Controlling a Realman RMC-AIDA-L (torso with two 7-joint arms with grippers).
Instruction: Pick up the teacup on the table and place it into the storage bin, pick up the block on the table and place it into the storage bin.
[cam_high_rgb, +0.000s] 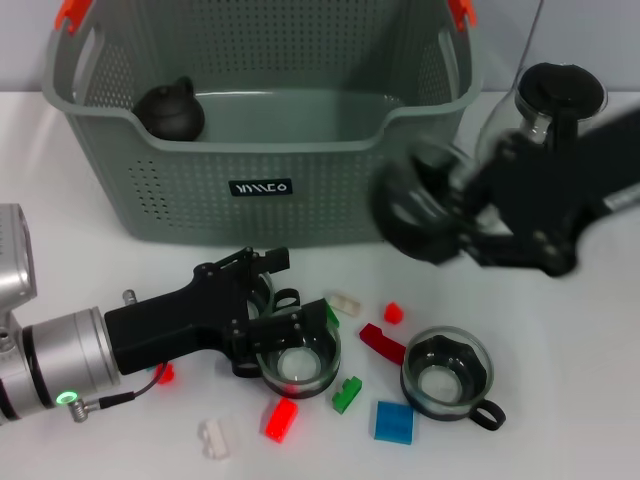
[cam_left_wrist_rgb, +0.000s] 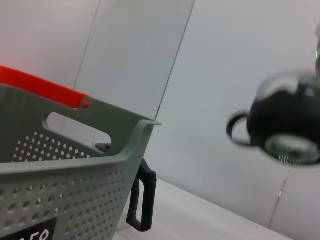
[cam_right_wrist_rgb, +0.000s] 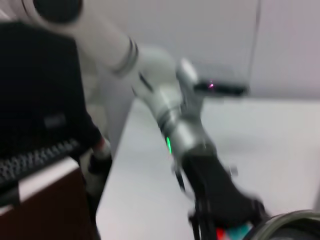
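Right gripper (cam_high_rgb: 440, 215) carries a teacup (cam_high_rgb: 415, 210), clamped, beside the storage bin (cam_high_rgb: 300, 200); left gripper (cam_high_rgb: 285, 335) is open over another teacup (cam_high_rgb: 297, 362); blocks remain.

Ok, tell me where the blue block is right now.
In the head view the blue block lies on the table at the front, right of centre, between the green block and the glass teacup.
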